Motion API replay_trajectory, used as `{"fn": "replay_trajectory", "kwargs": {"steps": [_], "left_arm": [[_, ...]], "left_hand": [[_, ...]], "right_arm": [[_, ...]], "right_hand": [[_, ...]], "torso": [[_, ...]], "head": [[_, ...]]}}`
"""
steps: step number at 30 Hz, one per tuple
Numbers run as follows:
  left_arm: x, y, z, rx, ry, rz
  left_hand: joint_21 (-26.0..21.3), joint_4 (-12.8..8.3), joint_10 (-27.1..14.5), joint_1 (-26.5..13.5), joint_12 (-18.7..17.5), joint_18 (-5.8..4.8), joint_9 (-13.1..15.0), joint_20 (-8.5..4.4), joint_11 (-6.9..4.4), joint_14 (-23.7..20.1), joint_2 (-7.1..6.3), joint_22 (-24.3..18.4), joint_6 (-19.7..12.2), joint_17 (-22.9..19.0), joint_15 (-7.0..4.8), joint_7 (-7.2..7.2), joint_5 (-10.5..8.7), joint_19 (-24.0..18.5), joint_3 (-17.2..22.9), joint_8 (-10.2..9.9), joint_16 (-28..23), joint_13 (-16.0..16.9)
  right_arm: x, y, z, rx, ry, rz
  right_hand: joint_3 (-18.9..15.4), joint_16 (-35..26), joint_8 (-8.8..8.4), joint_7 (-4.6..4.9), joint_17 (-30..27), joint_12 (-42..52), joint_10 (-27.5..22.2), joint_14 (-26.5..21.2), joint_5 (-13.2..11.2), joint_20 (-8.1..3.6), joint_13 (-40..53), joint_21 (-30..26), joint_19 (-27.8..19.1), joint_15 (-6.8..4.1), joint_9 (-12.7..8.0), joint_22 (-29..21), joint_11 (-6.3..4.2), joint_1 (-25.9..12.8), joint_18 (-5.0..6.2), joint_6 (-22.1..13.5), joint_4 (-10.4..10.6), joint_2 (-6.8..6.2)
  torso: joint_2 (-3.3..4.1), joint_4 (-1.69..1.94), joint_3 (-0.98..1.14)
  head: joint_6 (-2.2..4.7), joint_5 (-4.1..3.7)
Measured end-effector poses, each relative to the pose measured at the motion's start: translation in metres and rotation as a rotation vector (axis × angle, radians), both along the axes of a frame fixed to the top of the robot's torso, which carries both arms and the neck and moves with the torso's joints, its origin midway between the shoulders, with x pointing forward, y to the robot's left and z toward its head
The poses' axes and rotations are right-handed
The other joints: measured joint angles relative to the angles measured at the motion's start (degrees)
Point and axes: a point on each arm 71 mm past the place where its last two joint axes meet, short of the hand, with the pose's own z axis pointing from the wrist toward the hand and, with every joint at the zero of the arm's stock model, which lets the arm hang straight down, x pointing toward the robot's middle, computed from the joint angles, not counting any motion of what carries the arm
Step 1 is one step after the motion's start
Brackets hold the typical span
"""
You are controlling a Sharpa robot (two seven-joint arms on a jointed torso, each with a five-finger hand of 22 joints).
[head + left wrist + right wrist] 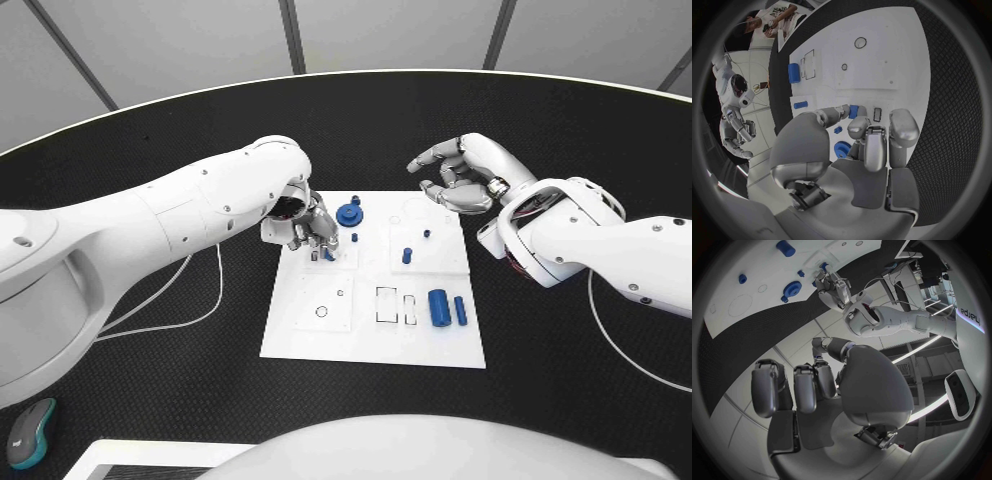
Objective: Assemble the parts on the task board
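task board point(378, 340): gear point(349, 213) and pegs seated; two cylinders point(449, 306) loose | left hand point(306, 228) pinching small blue part point(854, 111) over board; right hand point(459, 175) loosely curled, empty | roughly midway, judged

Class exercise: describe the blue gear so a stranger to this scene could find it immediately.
Start at the white task board in the middle of the black table. Near its far edge, beside the left hand, sits the blue gear: round and toothed, unlike the plain blue pieces nearby.

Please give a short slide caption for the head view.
Left hand pinches a small blue part over the task board.
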Motion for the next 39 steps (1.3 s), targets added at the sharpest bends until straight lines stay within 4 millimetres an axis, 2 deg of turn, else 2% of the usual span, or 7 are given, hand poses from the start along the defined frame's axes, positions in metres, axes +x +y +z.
{"fn": "replay_trajectory", "kwargs": {"steps": [8, 26, 39], "left_arm": [[0.0004, -0.0008, -0.0002, 0.004, 0.001, -0.003], [0.0017, -0.0017, -0.0045, 0.015, 0.013, -0.003], [0.0032, -0.0012, -0.0078, 0.021, 0.014, 0.008]], "left_hand": [[0.0, 0.02, 0.0, 0.0, 0.0, 0.0, -0.06, 0.0, 0.01, 0.0, 0.0, 0.0, 0.01, 0.0, 0.0, -0.01, -0.03, 0.0, -0.02, -0.01, 0.0, 0.0], [0.0, -0.16, 0.32, 0.19, 0.0, 0.0, -0.04, 0.0, 0.34, 0.0, -0.19, 0.04, 1.38, 0.0, 0.0, -1.32, -0.12, -0.01, 0.0, -0.25, 0.0, -0.01], [0.23, -0.23, 0.18, 0.26, 0.0, 0.0, -0.02, 0.01, 0.21, 0.0, -0.26, 0.11, 2.89, 0.0, 0.0, -2.41, -0.1, -0.01, -0.08, -0.25, 0.0, 0.08]], "right_arm": [[-0.0003, 0.0001, 0.0001, 0.0, 0.0, 0.001], [-0.0013, 0.0001, 0.0004, 0.001, 0.0, 0.002], [-0.0017, 0.0002, 0.0005, 0.002, 0.001, 0.002]], "right_hand": [[0.0, 0.0, 0.0, 0.0, 0.0, 0.0, 0.0, 0.0, 0.0, 0.0, 0.0, 0.0, 0.0, 0.0, 0.0, 0.0, 0.0, 0.0, 0.0, 0.0, 0.0, 0.0], [0.0, 0.0, 0.0, -0.01, 0.0, 0.0, 0.0, 0.0, 0.0, 0.0, 0.04, 0.0, 0.0, 0.0, 0.01, 0.0, 0.0, 0.0, 0.0, 0.0, 0.0, 0.0], [0.16, 0.0, -0.22, -0.01, 0.04, 0.0, 0.0, 0.0, 0.0, 0.0, 0.03, 0.0, 0.0, 0.0, -0.06, 0.0, 0.0, 0.0, 0.0, 0.0, -0.16, 0.0]], "torso": [[0.02, -0.01, 0.0], [0.09, -0.04, 0.02], [0.02, -0.02, 0.03]], "head": [[-0.11, -0.02], [-0.57, -0.29], [-0.6, -0.4]]}}
